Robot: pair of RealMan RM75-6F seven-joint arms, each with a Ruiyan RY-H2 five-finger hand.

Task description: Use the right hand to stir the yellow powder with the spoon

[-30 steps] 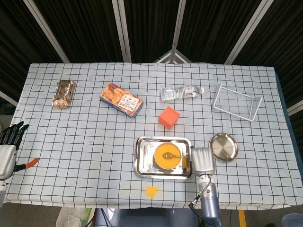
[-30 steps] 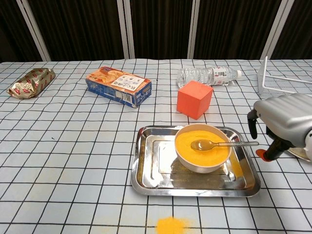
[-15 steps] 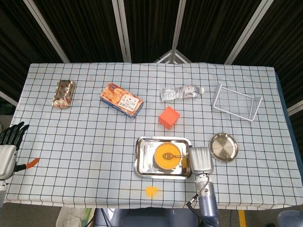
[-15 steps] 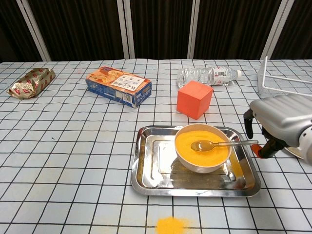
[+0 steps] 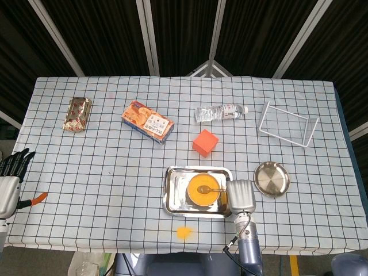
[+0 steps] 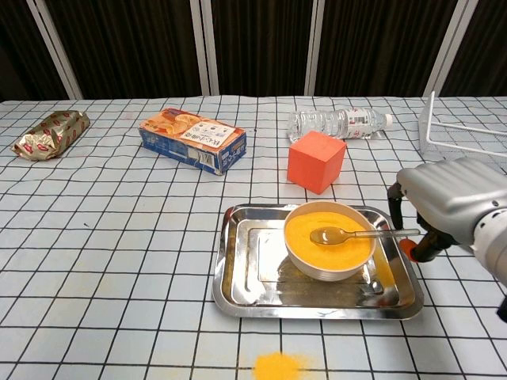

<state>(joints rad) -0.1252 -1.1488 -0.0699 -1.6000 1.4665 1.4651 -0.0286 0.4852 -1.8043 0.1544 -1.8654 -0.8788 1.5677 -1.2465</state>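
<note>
A white bowl of yellow powder [image 6: 329, 232] [image 5: 202, 190] sits in a steel tray [image 6: 245, 277] [image 5: 172, 195] near the table's front edge. A metal spoon [image 6: 348, 234] lies with its bowl in the powder and its handle pointing right over the rim. My right hand [image 6: 447, 204] [image 5: 241, 195] hovers at the tray's right edge, its dark fingers [image 6: 394, 207] and thumb on either side of the handle's end, holding nothing. My left hand [image 5: 10, 178] rests off the table's left edge with fingers spread; the chest view does not show it.
Spilled yellow powder [image 6: 278, 366] lies in front of the tray. An orange cube [image 6: 316, 161], a water bottle [image 6: 339, 123], a biscuit box [image 6: 192, 139] and a foil packet [image 6: 49, 133] lie further back. A steel plate [image 5: 272, 179] and white wire rack [image 5: 287, 124] stand right.
My right hand has moved left, from beside the tray to its right edge, closing on the spoon handle's end. The spoon, bowl and left hand have not moved.
</note>
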